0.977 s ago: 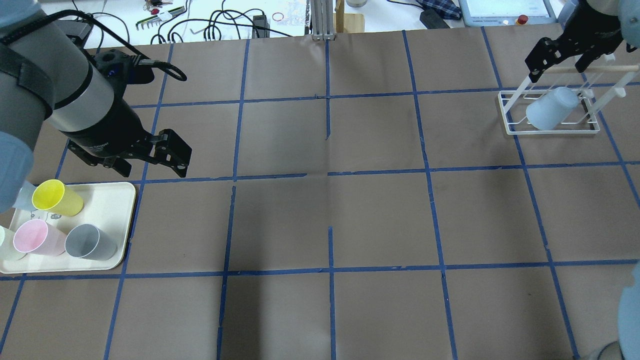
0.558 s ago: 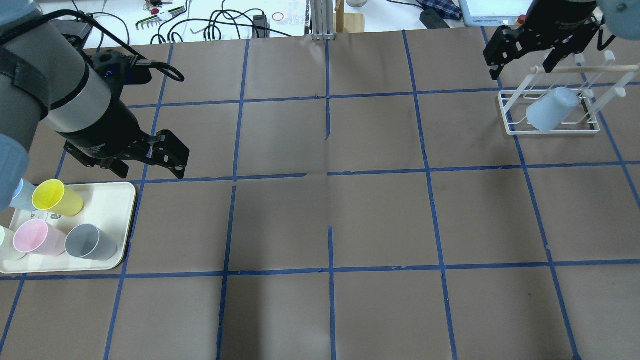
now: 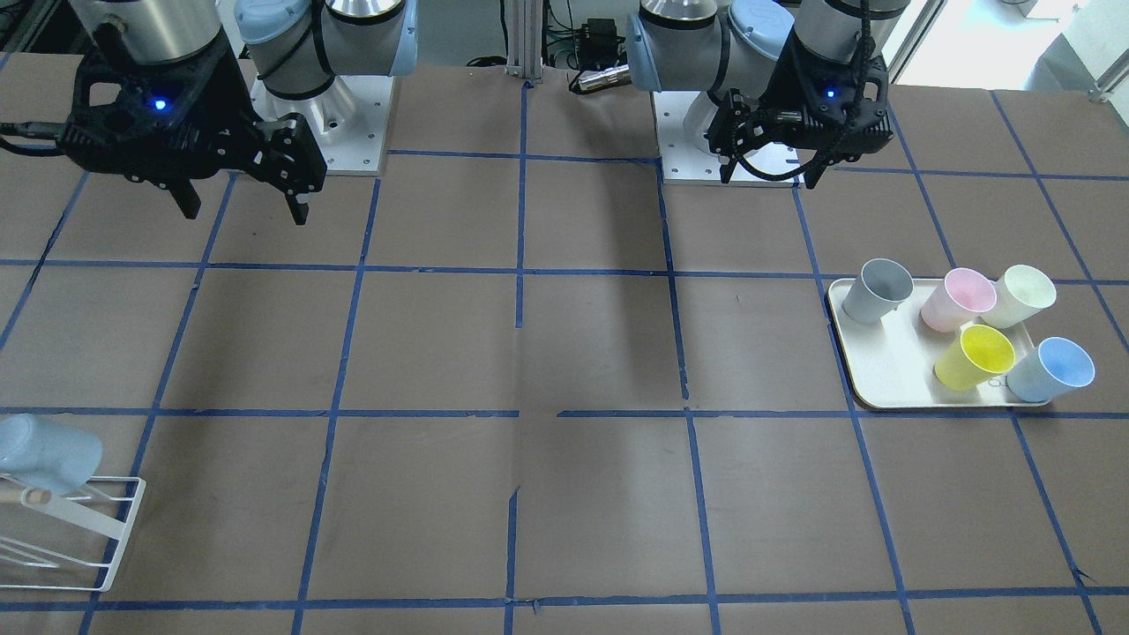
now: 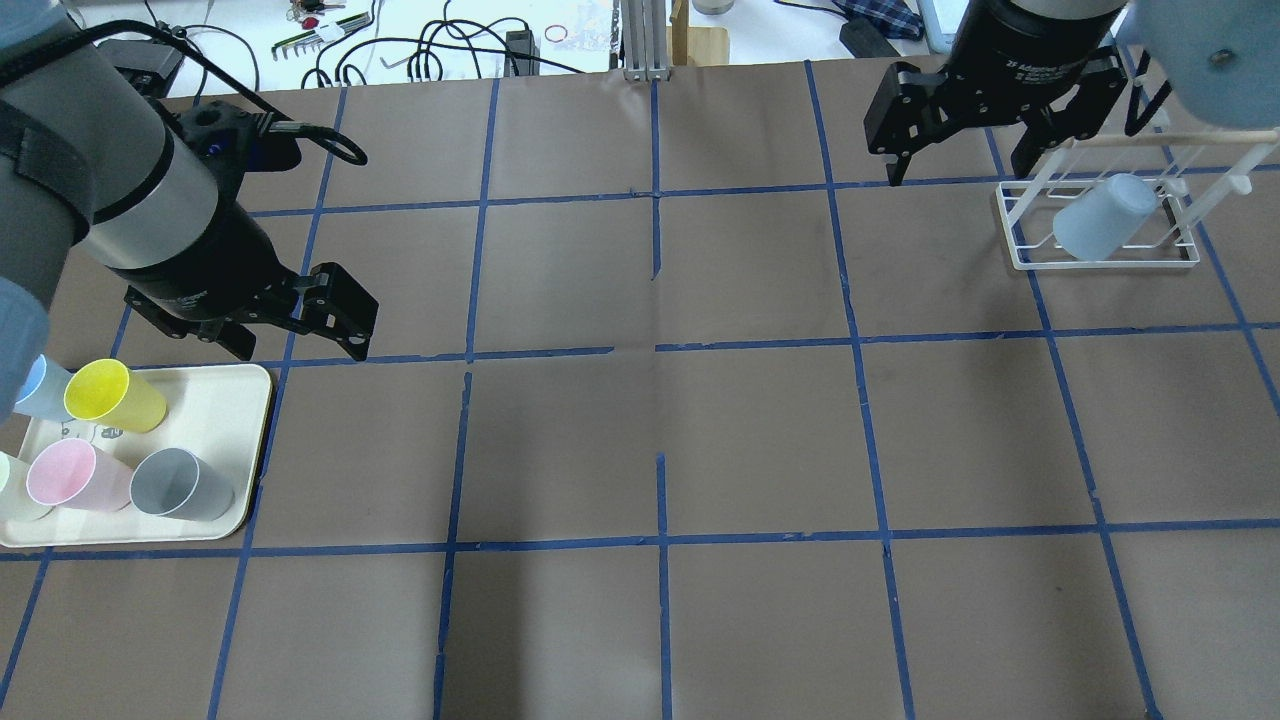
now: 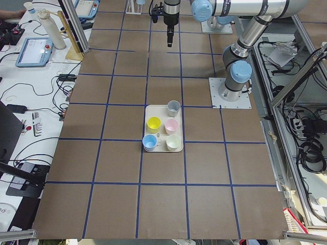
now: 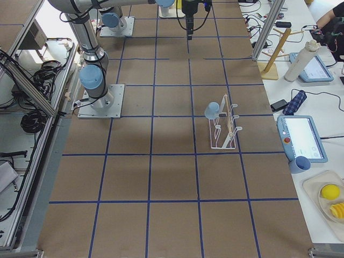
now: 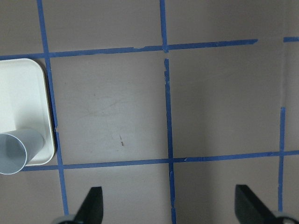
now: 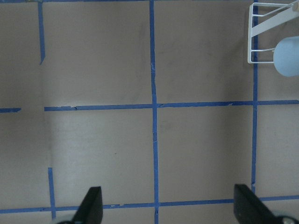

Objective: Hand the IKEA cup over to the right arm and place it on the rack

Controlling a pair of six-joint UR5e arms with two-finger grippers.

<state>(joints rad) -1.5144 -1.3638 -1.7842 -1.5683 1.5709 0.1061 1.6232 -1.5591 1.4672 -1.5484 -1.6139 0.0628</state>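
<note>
**Right gripper [image 4: 958, 168] empty, jaws spread wide; cup racked**

Right gripper: raised over the brown tabletop [image 4: 660, 430], off to one side of the rack.
Small white wire-frame rack [image 4: 1020, 255]: near the far edge, right half. It holds one pale blue tapered plastic tumbler [image 4: 1100, 215], tilted among the prongs.
Left gripper [image 4: 300, 345]: spread wide, empty, raised beside the tray.
Cream rectangular tray [image 4: 235, 400]: left half, between the near and far edges. It holds a yellow cup [image 4: 115, 395], pink cup [image 4: 70, 475], grey cup [image 4: 180, 483], second pale blue cup [image 3: 1054, 369] and off-white cup [image 3: 1023, 295].
Overhead, the last two are partly hidden.
</note>
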